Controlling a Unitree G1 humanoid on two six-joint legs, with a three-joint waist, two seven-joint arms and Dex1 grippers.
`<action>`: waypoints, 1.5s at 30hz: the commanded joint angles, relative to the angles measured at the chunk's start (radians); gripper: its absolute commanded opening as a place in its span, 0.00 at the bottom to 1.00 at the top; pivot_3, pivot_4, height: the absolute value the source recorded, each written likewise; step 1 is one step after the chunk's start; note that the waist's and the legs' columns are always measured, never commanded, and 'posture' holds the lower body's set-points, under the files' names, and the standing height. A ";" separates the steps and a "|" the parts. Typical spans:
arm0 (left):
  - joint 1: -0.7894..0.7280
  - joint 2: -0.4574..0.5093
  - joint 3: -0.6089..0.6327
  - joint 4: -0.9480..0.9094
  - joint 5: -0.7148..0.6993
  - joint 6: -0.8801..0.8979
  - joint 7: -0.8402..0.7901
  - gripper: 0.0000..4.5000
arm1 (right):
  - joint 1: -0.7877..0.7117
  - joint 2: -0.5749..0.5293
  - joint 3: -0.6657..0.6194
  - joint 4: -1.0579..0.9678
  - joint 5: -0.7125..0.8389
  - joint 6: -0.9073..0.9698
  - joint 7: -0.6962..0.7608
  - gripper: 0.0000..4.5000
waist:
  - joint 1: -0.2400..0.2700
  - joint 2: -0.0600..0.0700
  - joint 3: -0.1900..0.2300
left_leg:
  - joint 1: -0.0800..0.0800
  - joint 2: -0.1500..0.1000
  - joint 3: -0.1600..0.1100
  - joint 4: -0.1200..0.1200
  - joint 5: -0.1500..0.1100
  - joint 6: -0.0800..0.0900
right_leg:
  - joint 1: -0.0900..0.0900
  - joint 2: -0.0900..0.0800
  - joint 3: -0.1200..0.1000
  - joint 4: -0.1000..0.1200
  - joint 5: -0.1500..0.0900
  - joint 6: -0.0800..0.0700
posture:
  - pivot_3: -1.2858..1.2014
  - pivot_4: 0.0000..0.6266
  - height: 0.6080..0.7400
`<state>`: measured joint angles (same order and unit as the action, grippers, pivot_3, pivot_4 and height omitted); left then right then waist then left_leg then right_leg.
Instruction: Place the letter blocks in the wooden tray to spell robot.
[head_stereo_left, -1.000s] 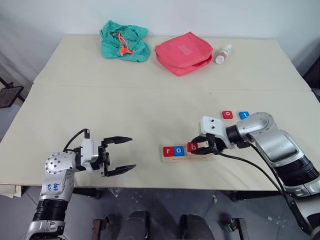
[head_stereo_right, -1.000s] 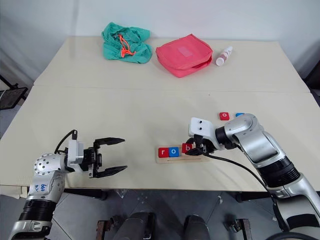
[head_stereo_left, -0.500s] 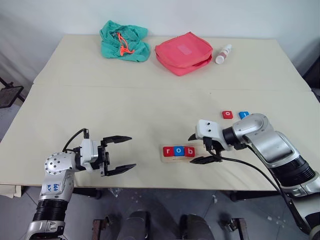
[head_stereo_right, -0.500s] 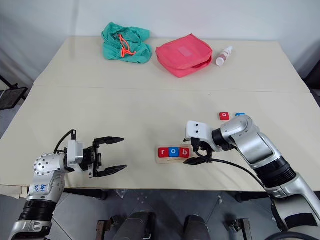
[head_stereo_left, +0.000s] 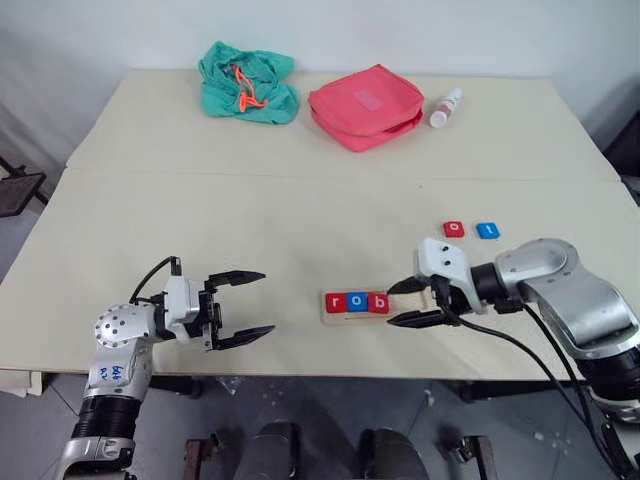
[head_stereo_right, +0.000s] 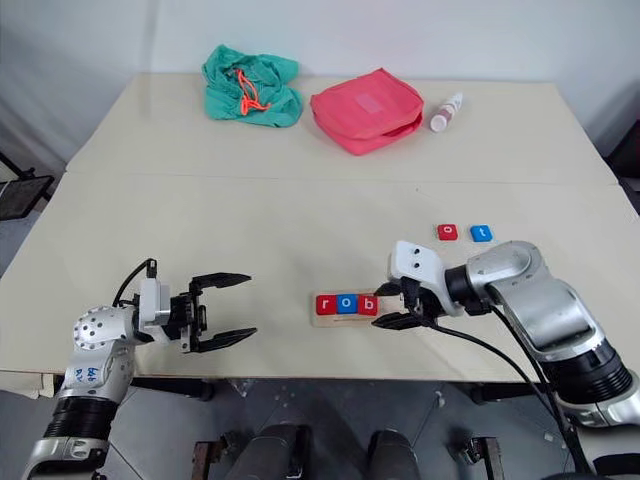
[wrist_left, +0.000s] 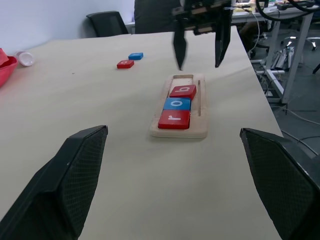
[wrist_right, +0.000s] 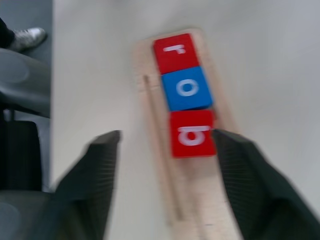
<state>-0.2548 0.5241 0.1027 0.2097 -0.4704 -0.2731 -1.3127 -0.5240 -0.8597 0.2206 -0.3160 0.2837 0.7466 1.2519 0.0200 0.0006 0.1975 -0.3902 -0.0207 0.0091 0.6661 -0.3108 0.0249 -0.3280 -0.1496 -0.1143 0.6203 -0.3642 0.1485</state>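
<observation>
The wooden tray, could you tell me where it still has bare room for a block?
The wooden tray has bare slots past the red b block, at the end below the open right gripper. The other end is crowded: r, o, b sit side by side.

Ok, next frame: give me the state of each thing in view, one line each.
wooden tray: flat on the table, right part unfilled.
r, o, b blocks: seated in the tray in a row.
red o block: loose on the table.
blue t block: loose beside it.
right gripper: open, holding nothing, over the tray's unfilled end.
left gripper: open, holding nothing.
</observation>
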 joint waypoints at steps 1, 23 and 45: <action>-0.010 -0.001 0.004 -0.006 -0.008 -0.017 -0.006 1.00 | 0.014 -0.011 -0.023 -0.041 0.025 0.014 -0.021 0.31 | 0.000 0.000 0.000 | 0.000 0.000 0.000 0.000 0.000 0.000 | 0.000 0.000 0.000 0.000 0.000 0.000 | 0.52 0.24 1.00; 0.038 0.011 0.015 -0.050 -0.009 -0.006 0.018 1.00 | -0.031 0.041 0.068 0.102 -0.042 -0.099 -0.046 0.01 | 0.001 0.000 0.000 | 0.000 0.000 0.000 0.000 0.000 0.000 | 0.000 0.000 0.000 0.000 0.000 0.000 | 0.52 0.24 1.00; -0.067 -0.021 -0.017 0.067 0.005 -0.022 -0.028 1.00 | 0.318 0.071 -0.557 0.135 0.139 -0.188 -0.294 0.35 | 0.004 0.000 0.000 | 0.000 0.000 0.000 -0.001 0.000 0.000 | 0.001 0.000 -0.001 0.000 0.000 0.000 | 0.52 0.24 1.00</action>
<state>-0.3166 0.5012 0.0819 0.2802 -0.4630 -0.2834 -1.3312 -0.2235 -0.7964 -0.2824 -0.1745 0.3952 0.5776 0.9730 0.0243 0.0003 0.1974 -0.3899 -0.0211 0.0094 0.6653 -0.3108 0.0250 -0.3271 -0.1499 -0.1150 0.6201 -0.3642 0.1485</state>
